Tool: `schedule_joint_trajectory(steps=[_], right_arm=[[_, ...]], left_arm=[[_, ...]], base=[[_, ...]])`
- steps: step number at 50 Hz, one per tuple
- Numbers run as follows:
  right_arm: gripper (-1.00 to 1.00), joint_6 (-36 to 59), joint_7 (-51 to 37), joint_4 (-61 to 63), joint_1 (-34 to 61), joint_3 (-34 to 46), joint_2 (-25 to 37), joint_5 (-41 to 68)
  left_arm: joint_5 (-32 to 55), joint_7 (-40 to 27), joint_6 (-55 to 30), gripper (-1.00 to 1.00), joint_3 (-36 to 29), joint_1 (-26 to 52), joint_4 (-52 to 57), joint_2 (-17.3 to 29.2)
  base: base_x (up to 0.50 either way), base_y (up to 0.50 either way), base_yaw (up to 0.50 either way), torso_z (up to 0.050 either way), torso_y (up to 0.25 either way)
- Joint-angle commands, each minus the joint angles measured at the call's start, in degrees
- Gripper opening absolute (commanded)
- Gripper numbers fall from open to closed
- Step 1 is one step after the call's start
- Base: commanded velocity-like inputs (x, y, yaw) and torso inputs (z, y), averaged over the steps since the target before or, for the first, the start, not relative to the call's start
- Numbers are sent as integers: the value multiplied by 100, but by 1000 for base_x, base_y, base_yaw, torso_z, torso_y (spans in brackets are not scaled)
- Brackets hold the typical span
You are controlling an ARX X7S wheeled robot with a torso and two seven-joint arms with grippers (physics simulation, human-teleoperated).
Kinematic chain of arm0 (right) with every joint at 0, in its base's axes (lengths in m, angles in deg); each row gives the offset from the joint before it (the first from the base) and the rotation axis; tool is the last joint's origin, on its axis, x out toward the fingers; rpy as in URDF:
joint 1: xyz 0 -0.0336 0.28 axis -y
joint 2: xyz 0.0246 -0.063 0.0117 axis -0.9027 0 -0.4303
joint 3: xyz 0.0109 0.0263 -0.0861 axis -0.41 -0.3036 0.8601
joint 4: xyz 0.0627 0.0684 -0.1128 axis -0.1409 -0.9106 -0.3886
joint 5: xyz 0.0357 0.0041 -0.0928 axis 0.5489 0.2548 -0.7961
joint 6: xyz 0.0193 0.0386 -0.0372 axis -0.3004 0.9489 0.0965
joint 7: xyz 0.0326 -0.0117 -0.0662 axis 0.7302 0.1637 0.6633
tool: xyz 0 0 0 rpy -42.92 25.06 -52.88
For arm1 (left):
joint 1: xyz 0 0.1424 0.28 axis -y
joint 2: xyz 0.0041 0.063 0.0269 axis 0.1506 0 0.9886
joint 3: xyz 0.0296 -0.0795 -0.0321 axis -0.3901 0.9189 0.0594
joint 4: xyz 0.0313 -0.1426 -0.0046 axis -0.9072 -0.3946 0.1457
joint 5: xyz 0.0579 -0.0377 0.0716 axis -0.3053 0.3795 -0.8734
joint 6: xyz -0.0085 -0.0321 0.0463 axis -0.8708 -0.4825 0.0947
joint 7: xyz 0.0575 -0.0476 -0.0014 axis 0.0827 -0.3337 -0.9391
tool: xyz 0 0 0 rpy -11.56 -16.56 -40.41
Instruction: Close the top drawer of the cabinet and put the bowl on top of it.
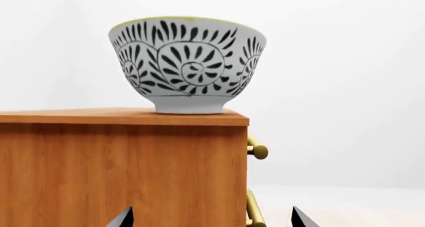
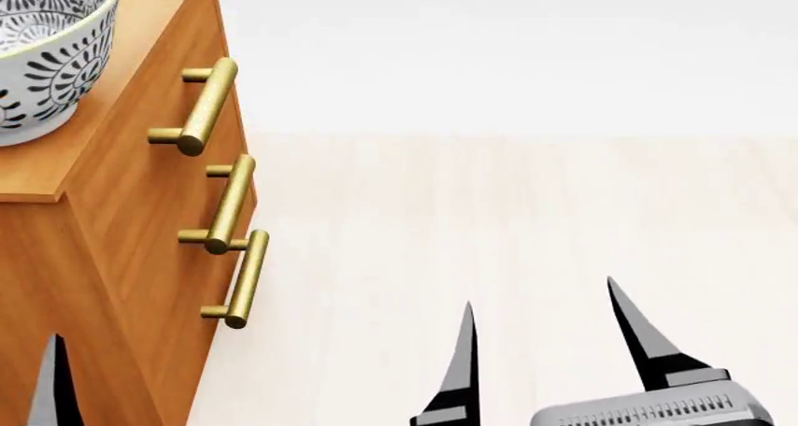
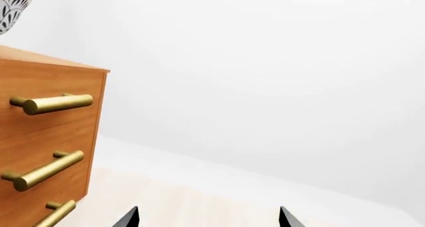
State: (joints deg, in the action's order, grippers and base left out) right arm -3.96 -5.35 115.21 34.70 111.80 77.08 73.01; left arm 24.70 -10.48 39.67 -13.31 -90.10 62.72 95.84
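The right gripper stands with its jaws spread wide and nothing between them, held low over the pale floor well apart from the cabinet, which suggests its work is done. The left gripper is likewise parted and empty, level with the cabinet's side and pointing at it. Above it the bowl sits upright on the cabinet top, near the front edge by the handles. The top drawer looks flush with the two below, so both steps appear complete
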Motion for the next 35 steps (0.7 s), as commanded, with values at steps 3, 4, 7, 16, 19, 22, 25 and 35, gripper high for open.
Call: schedule_joint_trajectory(steps=[3,4,7,16,19,22,25,35], right_arm=[[100,83,-131,82,-58,3,-7,-148],[100,88,-142,92,-65,5,0,-164],[100,97,-191,120,-99,13,11,-219],[100,261,-381,442,-65,-2,102,-423],[100,329,-486,672,-21,-30,201,-528],[100,479,-675,925,34,-67,289,-658],[100,675,-958,1259,105,-131,426,-842],[100,792,-1398,1938,-6,-135,747,-1522]], left_arm=[[-91,-29,67,100,-11,-64,36,27],[-85,-26,85,100,-7,-77,41,30],[-130,-37,111,100,-16,-106,62,34],[-289,-97,301,100,43,-317,309,98],[-391,-124,404,100,73,-386,400,117],[-494,-178,457,100,125,-450,541,143],[-502,-222,449,100,189,-502,720,189],[-856,-328,785,100,268,-861,1075,222]], base=[[0,0,0,0,0],[0,0,0,0,0],[0,0,0,0,0],[0,0,0,0,0],[0,0,0,0,0],[0,0,0,0,0],[0,0,0,0,0],[0,0,0,0,0]])
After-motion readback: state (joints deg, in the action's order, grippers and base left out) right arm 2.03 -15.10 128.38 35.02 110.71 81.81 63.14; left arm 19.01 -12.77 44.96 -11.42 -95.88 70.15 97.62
